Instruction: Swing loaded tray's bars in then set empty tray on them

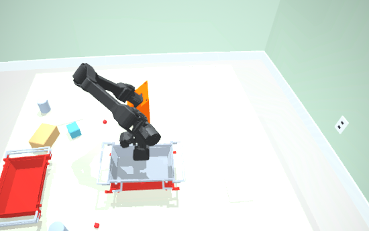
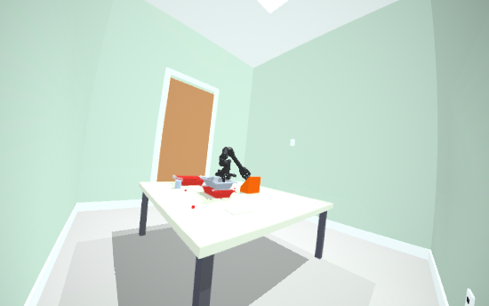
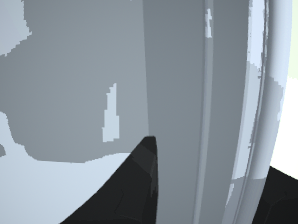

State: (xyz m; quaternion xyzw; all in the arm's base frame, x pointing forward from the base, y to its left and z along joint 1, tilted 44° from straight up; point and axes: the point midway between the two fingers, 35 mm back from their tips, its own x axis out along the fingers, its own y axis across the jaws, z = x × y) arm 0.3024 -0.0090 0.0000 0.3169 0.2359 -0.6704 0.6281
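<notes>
My gripper point(image 1: 141, 156) point(image 2: 223, 179) point(image 3: 177, 144) is shut on the back wall of the grey tray. In the wrist view one black finger is inside that wall, and the other shows beyond its rim. The grey tray point(image 1: 157, 169) point(image 2: 217, 181) point(image 3: 75, 75) is empty and looks about level over a red tray point(image 1: 142, 185) point(image 2: 218, 192). The grey tray's own bars stand out beyond its ends. Grey bar ends show at the red tray's front, inward from its corners. The red tray's load is hidden. I cannot tell whether the grey tray touches the bars beneath.
Another red tray point(image 1: 23, 185) point(image 2: 192, 181) stands at the left, with no blocks visible inside. A tan block point(image 1: 44, 135), a blue cube point(image 1: 74, 129) and a grey cylinder point(image 1: 43, 106) stand behind it. An orange wedge point(image 1: 145, 109) point(image 2: 251, 185) stands behind the grey tray. Small red cubes lie around.
</notes>
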